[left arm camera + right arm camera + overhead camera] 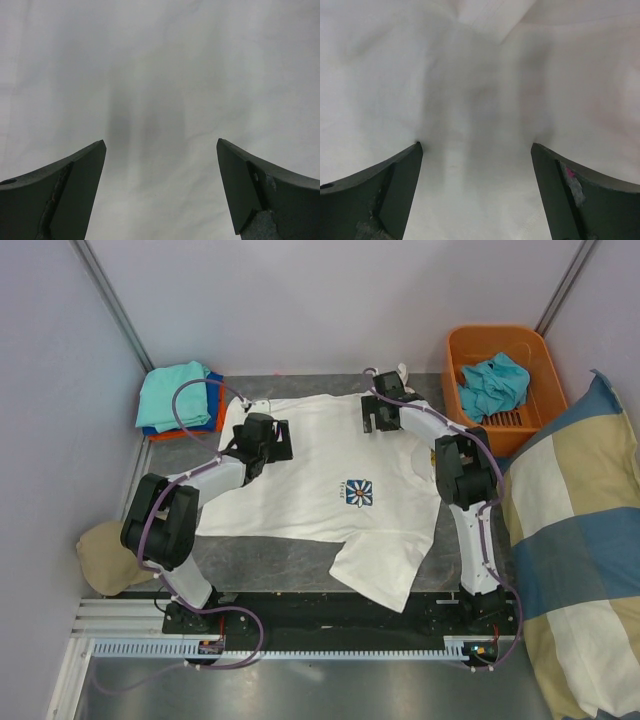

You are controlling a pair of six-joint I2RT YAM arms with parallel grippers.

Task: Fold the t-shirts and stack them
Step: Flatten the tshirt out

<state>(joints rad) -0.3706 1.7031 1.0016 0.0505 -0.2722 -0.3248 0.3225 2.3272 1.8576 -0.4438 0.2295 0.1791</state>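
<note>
T-shirt (310, 455), white | flat on worktop (290, 562) | judged soft, limp, light | pinch at shoulders | left tool (161, 147), right tool (476, 146) spread, empty

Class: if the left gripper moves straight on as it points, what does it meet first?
The white t-shirt: only its cloth fills the gap between the left gripper's open fingers. How near is unclear.
</note>
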